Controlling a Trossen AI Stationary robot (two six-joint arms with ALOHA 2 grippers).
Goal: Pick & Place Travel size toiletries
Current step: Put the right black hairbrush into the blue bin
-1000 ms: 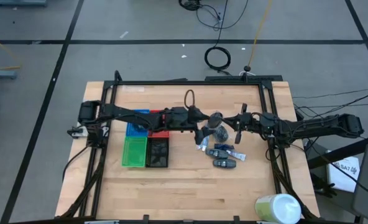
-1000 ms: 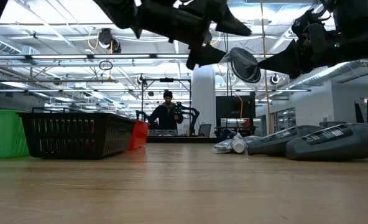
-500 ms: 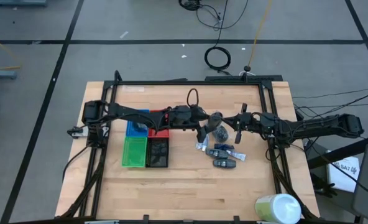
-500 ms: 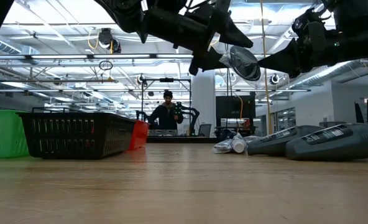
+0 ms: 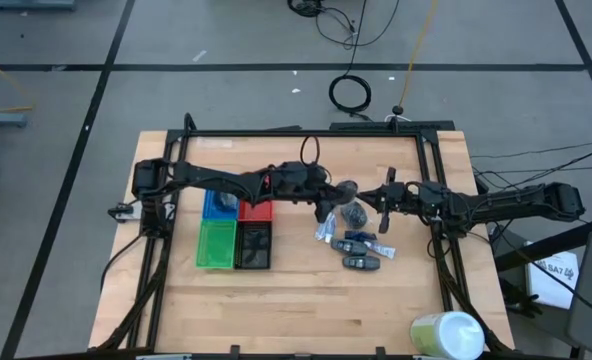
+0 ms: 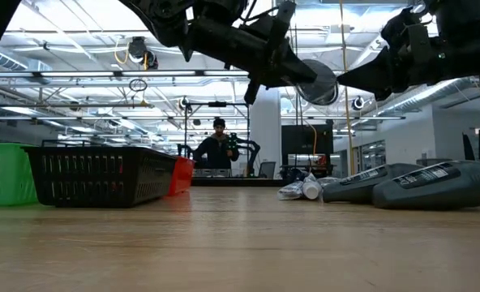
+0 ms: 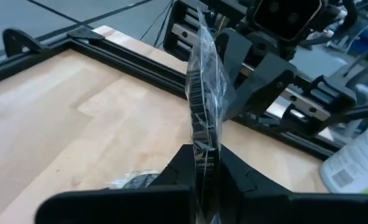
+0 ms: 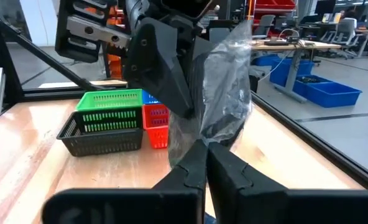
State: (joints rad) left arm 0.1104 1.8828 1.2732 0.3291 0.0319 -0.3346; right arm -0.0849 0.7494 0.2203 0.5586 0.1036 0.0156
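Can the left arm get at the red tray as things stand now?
Probably yes. The left gripper is shut on a clear plastic packet that the right gripper also pinches, held in the air. The red tray lies partly under the left arm; the right gripper must let go first.

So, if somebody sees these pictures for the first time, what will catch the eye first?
Probably the clear plastic packet held in the air above mid-table, pinched by both the left gripper and the right gripper at once. Next, the bright coloured trays to its left, and the dark oblong packs lying below it.
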